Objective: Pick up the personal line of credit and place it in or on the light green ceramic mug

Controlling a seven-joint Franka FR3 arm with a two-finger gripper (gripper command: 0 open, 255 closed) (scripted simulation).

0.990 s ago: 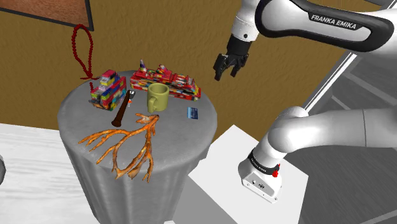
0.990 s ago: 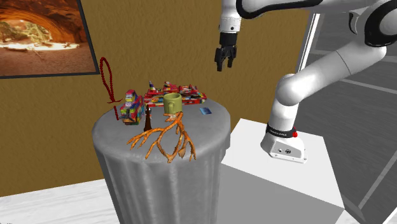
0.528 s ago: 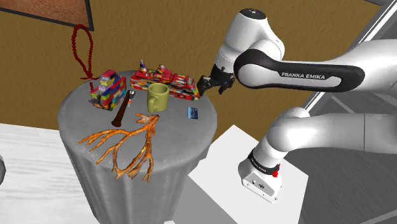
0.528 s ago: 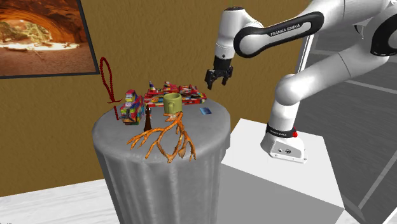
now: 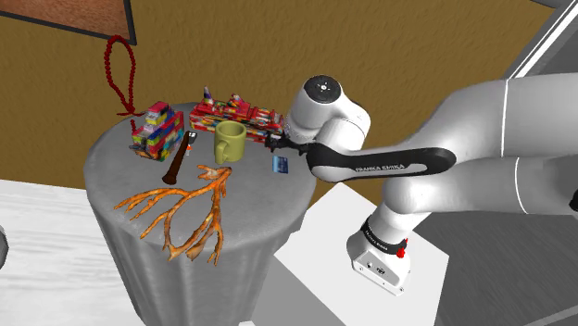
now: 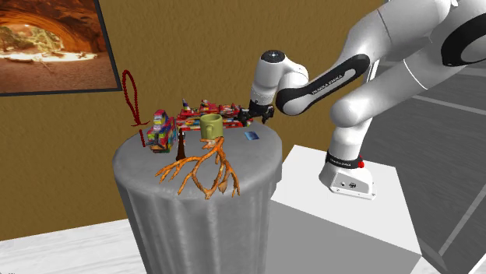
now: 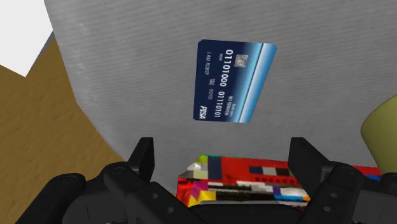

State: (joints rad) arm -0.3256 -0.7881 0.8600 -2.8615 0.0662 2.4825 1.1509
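A dark blue bank card [image 5: 281,164] [image 6: 251,135] [image 7: 234,81] lies flat on the round grey table [image 5: 116,167] [image 6: 132,159], near its edge on the stand's side. The yellow-green mug [image 5: 228,142] [image 6: 209,126] stands upright mid-table, its rim at the edge of the wrist view [image 7: 382,130]. My gripper [image 5: 276,143] [image 6: 248,117] [image 7: 225,159] hovers low over the table, between the card and the red toy, pointing down at the card. Its fingers [image 7: 145,159] stand apart, open, with nothing held.
A red multicoloured brick toy [image 5: 236,119] [image 6: 214,113] [image 7: 248,181] lies behind the mug, just under my gripper. A striped brick block [image 5: 156,130], a brown tool [image 5: 176,165] and an orange branching piece [image 5: 181,208] take up the table's other side. A red bead loop [image 5: 119,69] stands upright at the table's far edge.
The arm has folded down and swung toward the table; my gripper dropped from high above the table's edge to just over the card, still open. The objects have not moved.
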